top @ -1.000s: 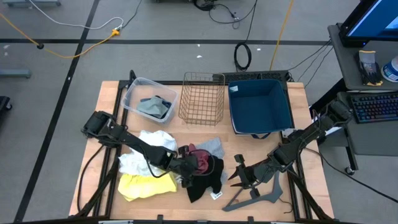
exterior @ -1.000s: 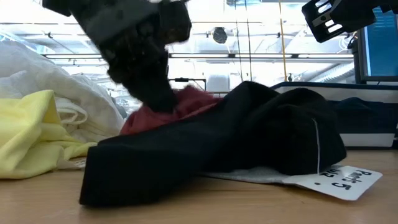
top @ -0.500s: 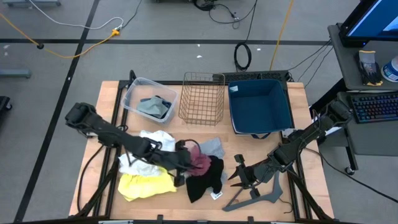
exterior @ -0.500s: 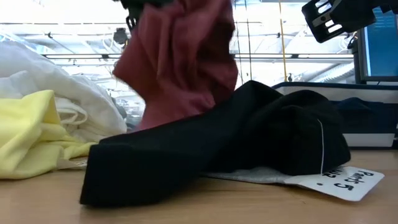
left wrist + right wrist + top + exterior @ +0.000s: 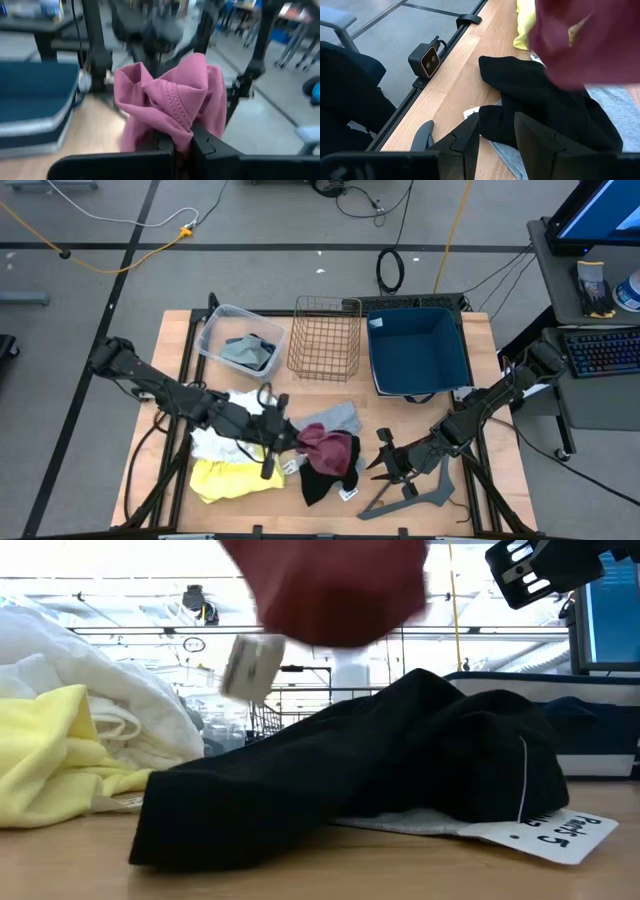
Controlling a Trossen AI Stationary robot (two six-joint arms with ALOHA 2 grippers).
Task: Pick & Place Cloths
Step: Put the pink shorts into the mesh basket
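Observation:
My left gripper (image 5: 283, 438) is shut on the maroon cloth (image 5: 325, 446), which shows as a bunched pink-maroon wad in the left wrist view (image 5: 172, 100) and as a blur at the top of the low view (image 5: 330, 585). Beneath it the black cloth (image 5: 330, 475) lies in a heap on the table, over a light grey cloth (image 5: 343, 416). The white cloth (image 5: 240, 412) and the yellow cloth (image 5: 235, 477) lie to the left. A blue-grey cloth (image 5: 245, 352) sits in the clear bin. My right gripper (image 5: 497, 137) is open, just right of the black cloth (image 5: 545, 100). My left gripper pinches a bunched fold of the maroon cloth (image 5: 181, 134) between its two fingers, coming about level from the table's left. The cloth is lifted clear of the black cloth and bulges out beyond the fingertips. A white tag (image 5: 250, 665) dangles from it.
A clear bin (image 5: 215, 330), a wire basket (image 5: 325, 335) and a blue bin (image 5: 418, 352) stand along the far edge. The grey hanger (image 5: 420, 492) lies near the front edge beside my right gripper. A white label (image 5: 545, 830) sticks out from under the black cloth.
My left gripper, shut on the maroon cloth, has risen and drawn back a little toward the table's left. The maroon cloth has come up off the black cloth and now hangs clear, its tag swinging free. The black cloth has stayed in place.

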